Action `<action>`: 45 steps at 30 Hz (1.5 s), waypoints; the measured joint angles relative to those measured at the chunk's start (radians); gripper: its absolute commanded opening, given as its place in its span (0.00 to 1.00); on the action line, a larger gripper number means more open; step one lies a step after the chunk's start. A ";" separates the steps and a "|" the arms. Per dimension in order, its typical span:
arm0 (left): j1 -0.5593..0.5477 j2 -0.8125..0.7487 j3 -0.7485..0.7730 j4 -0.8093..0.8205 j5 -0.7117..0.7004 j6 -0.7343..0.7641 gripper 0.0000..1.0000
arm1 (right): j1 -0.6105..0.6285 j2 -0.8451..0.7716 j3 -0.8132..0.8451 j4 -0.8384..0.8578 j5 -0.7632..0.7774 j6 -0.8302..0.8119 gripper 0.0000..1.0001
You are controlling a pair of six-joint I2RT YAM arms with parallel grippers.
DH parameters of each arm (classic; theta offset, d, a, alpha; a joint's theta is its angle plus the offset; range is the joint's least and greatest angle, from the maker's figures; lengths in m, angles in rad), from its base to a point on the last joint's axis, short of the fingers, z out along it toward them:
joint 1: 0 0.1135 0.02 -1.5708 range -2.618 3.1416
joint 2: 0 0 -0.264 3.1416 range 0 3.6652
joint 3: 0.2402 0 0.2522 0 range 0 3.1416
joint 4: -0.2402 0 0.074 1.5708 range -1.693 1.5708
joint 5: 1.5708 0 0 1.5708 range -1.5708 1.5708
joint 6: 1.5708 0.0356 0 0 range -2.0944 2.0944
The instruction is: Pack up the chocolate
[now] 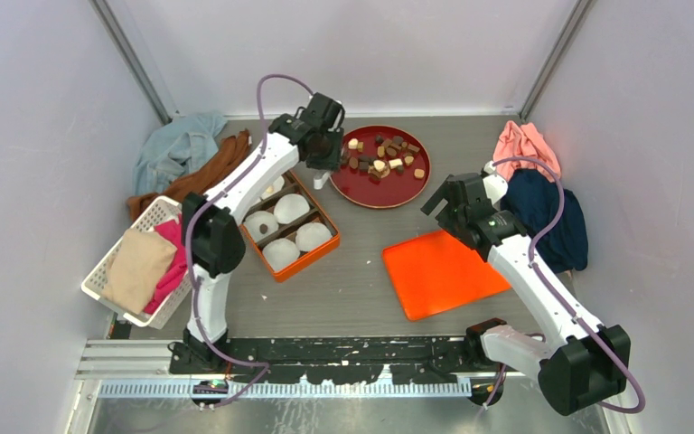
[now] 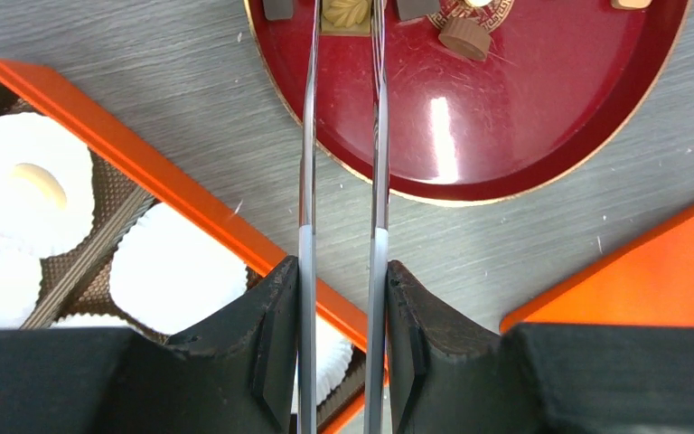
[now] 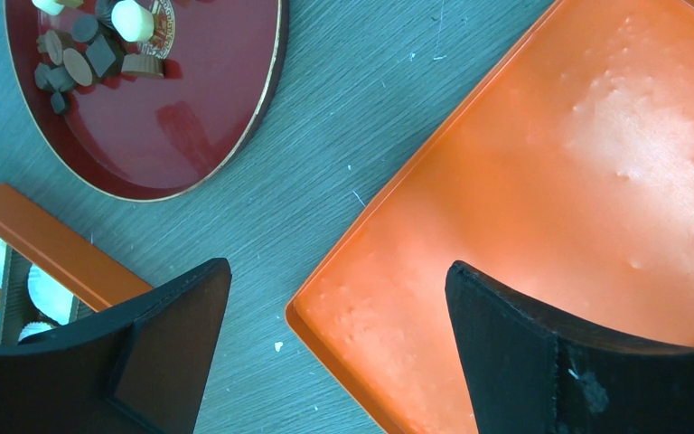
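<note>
Packing is hardly begun: few pieces (image 2: 38, 183) lie in the box (image 1: 310, 259), most chocolate (image 1: 381, 165) waits on the plate (image 1: 389, 197), left jaws clamp tweezers (image 2: 307, 181), right jaws apart.

No legible text, label, brand, number or sign anywhere.

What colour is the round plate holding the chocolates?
Dark red plate, thin gold rim; left wrist view.

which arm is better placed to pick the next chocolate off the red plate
Left. The left gripper holds tweezers gripping a tan chocolate above the plate, beside the box. The right gripper hangs open over the orange lid.
</note>
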 measured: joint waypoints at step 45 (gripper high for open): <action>0.035 -0.486 -0.749 0.046 -0.148 0.046 0.22 | 0.000 0.029 0.000 0.028 -0.026 -0.002 0.93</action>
